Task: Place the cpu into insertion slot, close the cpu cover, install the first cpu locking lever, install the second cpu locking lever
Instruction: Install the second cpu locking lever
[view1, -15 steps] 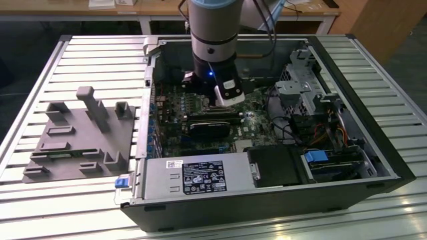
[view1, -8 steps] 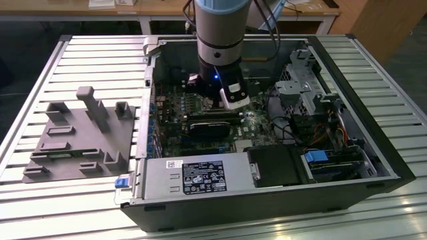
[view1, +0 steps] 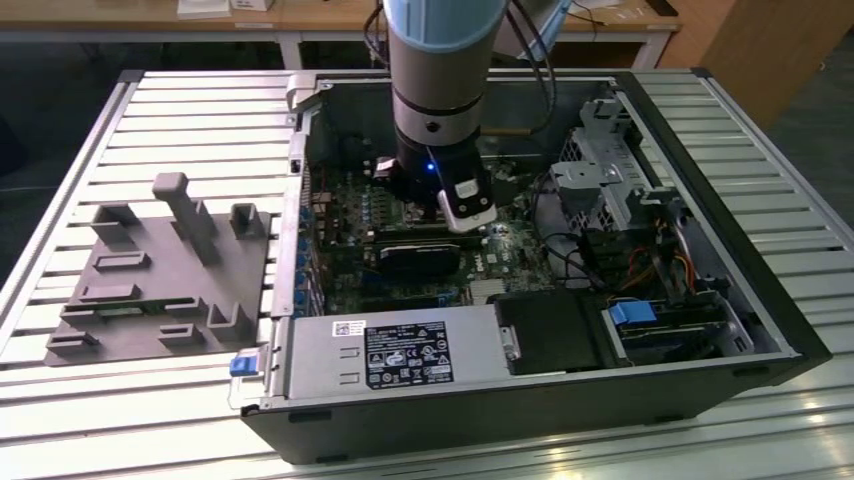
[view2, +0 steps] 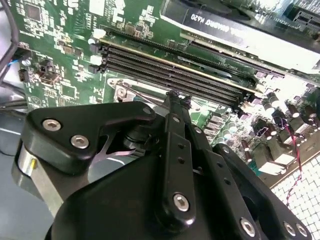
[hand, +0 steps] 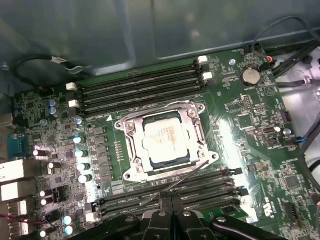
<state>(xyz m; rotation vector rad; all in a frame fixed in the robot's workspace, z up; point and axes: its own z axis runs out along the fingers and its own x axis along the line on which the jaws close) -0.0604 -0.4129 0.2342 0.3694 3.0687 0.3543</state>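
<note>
In the first wrist view the cpu (hand: 165, 137) sits at frame centre in the insertion slot (hand: 131, 152), the cpu cover (hand: 197, 131) closed around it. A thin lever (hand: 182, 179) runs down toward the gripper (hand: 171, 202) at the bottom edge (fingertips pressed together, with nothing between them). If a grip on it slips, the lever could spring back and strike the memory slots (hand: 170, 192).

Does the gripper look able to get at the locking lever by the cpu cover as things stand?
Probably yes. In the first wrist view the gripper sits just over the thin wire lever slanting off the cpu cover, with nothing between them except the memory slots beneath.
</note>
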